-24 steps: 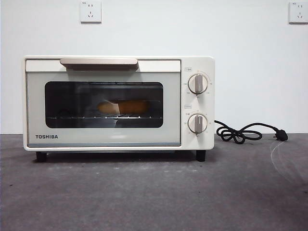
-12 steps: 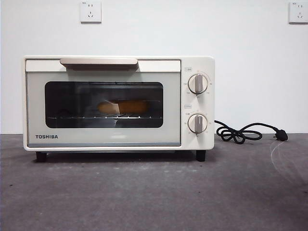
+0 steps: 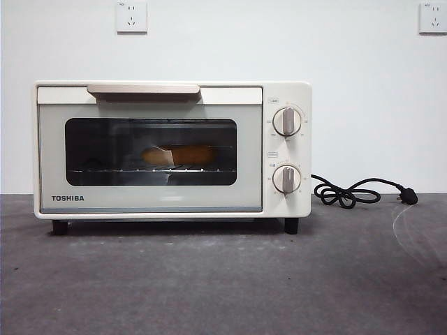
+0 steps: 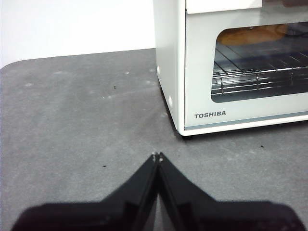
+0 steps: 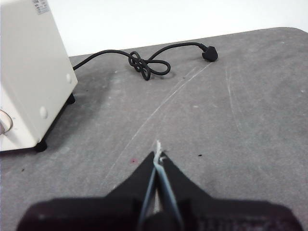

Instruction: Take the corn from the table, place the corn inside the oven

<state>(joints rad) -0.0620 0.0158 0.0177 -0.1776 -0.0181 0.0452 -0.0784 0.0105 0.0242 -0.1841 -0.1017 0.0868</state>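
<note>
You see corn (image 3: 178, 155) lying on rack inside oven (image 3: 171, 149), door closed. Left gripper (image 4: 157, 157) pinched closed, holds nothing, over table (image 3: 223, 279). Right gripper (image 5: 157, 156) same.

Pretty bare setup: a plain white wall (image 3: 363, 84) runs all the way across the back, with two white power sockets up high, one toward the left (image 3: 131, 16) and one at the right edge (image 3: 433, 17). The table (image 3: 223, 279) is dark grey and kind of mottled like felt, with a few pale scuff lines on the right. Lighting is soft and even.
</note>
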